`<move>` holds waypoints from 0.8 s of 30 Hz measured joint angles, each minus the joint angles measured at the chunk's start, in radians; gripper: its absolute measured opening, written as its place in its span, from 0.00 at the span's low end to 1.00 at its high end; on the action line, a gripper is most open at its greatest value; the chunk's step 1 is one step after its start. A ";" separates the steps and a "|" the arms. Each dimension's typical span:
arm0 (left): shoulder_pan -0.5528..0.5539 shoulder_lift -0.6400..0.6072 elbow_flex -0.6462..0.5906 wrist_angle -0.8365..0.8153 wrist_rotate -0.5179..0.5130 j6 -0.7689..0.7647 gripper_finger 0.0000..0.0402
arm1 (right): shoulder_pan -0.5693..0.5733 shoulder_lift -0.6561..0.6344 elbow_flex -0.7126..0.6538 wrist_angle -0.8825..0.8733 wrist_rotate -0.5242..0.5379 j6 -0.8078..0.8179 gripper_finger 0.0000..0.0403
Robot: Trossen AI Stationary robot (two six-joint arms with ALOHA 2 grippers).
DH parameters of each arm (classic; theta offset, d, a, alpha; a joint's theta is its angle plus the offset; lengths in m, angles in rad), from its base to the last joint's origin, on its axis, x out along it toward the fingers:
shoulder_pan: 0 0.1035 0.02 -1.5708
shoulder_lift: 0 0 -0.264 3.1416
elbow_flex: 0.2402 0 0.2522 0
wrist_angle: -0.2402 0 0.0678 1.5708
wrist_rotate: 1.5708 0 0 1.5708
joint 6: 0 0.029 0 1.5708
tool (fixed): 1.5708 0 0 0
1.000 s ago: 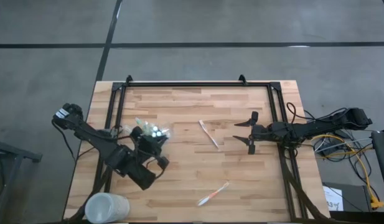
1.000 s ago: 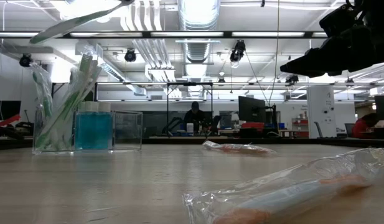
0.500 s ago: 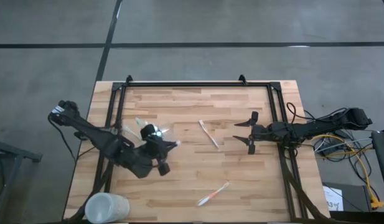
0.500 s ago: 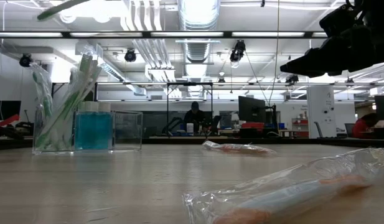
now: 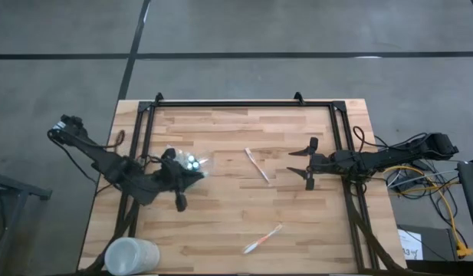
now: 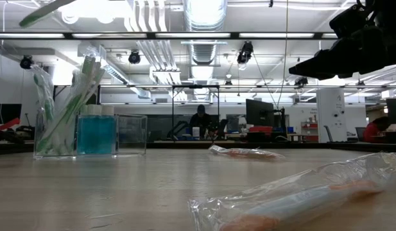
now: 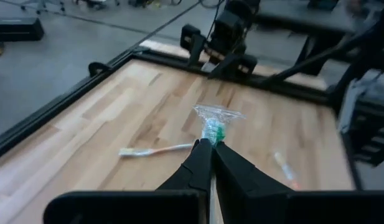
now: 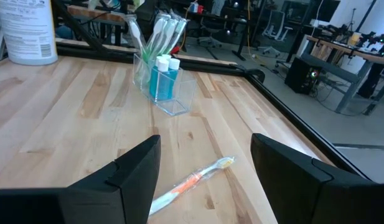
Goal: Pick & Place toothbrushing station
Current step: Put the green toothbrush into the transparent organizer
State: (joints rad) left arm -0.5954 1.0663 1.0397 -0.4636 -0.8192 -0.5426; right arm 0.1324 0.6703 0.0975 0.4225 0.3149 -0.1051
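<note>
The left gripper (image 7: 211, 149), left of centre in the overhead picture, is clamped on a wrapped green toothbrush (image 7: 213, 127), right beside the toothbrushing station (image 5: 188, 162), with bare wood running wide toward the table's (image 5: 221, 207) lower edge. The right gripper (image 5: 308, 163) hangs released at centre right, well apart from the loose toothbrush (image 5: 257, 165) mid-table and the orange one (image 5: 263, 238) lower down. The white tub (image 5: 131, 255) is cut off at lower left; its label in the right wrist picture is too small to read.
</note>
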 joint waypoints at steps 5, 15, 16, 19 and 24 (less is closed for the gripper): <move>-0.025 -0.143 -0.153 0.106 -0.001 0.007 0.03 | 0.000 0.000 0.000 0.000 0.000 0.000 0.61; -0.029 -0.263 -0.302 0.167 -0.190 0.084 0.03 | 0.000 0.000 0.000 0.000 0.000 0.000 0.61; -0.029 -0.267 -0.314 0.175 -0.222 0.092 0.03 | 0.000 0.000 0.000 0.000 0.000 0.000 0.61; -0.029 -0.277 -0.352 0.179 -0.293 0.085 0.03 | 0.000 0.000 0.000 0.000 0.000 0.000 0.61; -0.028 -0.301 -0.423 0.180 -0.349 -0.003 0.03 | 0.000 0.000 0.000 0.000 0.000 0.000 0.61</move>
State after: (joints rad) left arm -0.6236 0.7656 0.6170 -0.2832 -1.1683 -0.5457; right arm 0.1325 0.6704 0.0975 0.4225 0.3149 -0.1051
